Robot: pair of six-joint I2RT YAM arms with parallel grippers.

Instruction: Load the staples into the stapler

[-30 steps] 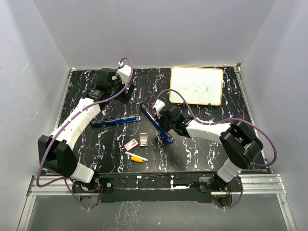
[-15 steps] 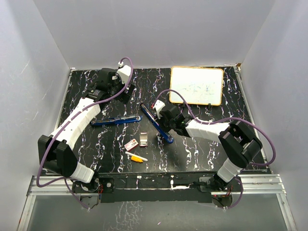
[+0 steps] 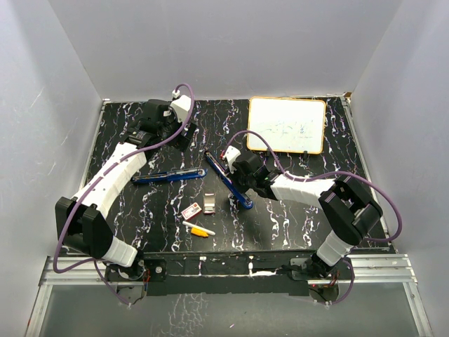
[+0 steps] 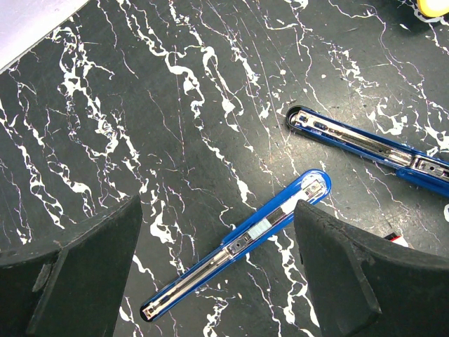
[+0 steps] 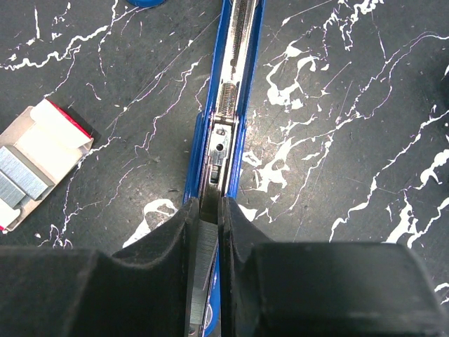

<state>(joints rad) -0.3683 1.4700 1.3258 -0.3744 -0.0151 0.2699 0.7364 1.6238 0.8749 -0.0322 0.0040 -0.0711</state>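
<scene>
Black marbled counter, centre: right fingers [image 5: 235,228] just clenched tighter on staple strip [image 5: 203,260], held over open stapler [image 5: 226,140] channel; loading imminent. Toward far-left corner, left fingers [image 4: 351,274] spread, empty. Beside stapler, toward near edge: staple box [image 5: 38,161].

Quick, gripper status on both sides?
Left gripper: open, holding nothing.
Right gripper: closed on a staple strip, over the open stapler.

White-and-black arms [image 3: 116,172], purple cables [image 3: 184,86], seemingly matte black claw fingers [image 5: 168,239].
</scene>
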